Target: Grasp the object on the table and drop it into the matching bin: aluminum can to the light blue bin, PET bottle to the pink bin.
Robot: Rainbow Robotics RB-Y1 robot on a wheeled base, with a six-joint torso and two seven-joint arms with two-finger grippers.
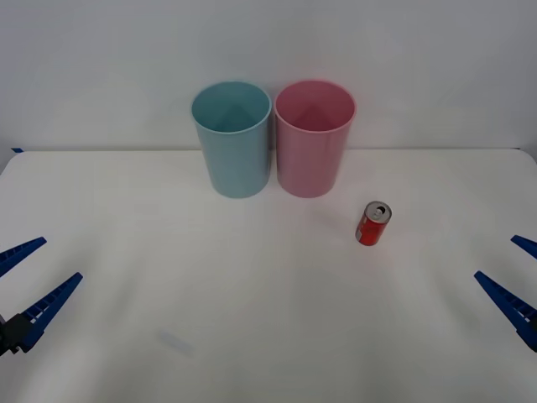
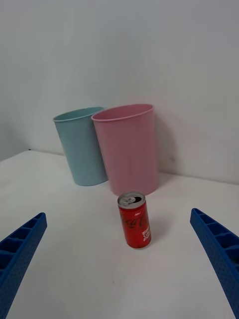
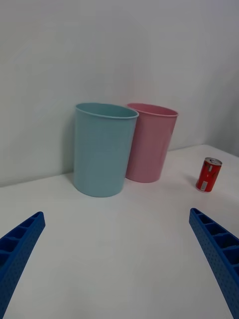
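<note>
Here, light blue bin [image 1: 232, 138] and pink bin [image 1: 314, 137] stand open, nothing visible inside.

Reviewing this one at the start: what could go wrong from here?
The aluminum can stands upright and small on the table, so a finger of the open right gripper might tip it. It sits nearer the pink bin than the light blue bin, and the bins look to touch, so a drop could land in the wrong one. The left gripper waits open.
</note>
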